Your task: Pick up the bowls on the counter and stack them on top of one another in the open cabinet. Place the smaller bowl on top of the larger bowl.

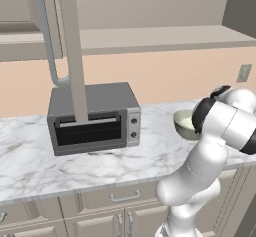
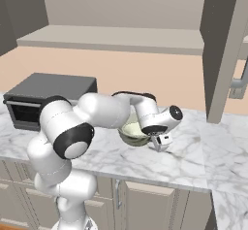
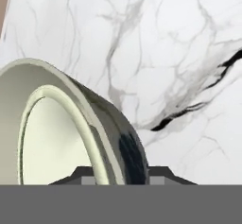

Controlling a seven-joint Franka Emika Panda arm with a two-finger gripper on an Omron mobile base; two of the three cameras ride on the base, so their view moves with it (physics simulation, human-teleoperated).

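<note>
The bowl (image 2: 131,133) stands upright on the marble worktop (image 1: 65,166), to the right of the grey toaster oven (image 1: 92,117) and just below the open cabinet (image 2: 121,39), whose shelf is bare in the part visible. In the hand view a second, paler rim appears inside the outer bowl (image 3: 106,128); whether that is a smaller bowl nested within or an inner glaze line cannot be determined. The tool (image 2: 161,145) is at the bowl's right-hand rim, fingers (image 3: 163,175) set one inside and one outside the wall, straddling it; the jaws stand narrow about the rim, but whether they are pressing the wall or still short of it cannot be told. Judgement on handling: glazed ceramic, rigid, moderately heavy, slick to the pads, and liable to chip if knocked against the shelf edge or the door (image 1: 75,51). A rim pinch is the only practical hold; expect the bowl to hang tilted from one side, so a firm grip and slow lift are advised.
</note>
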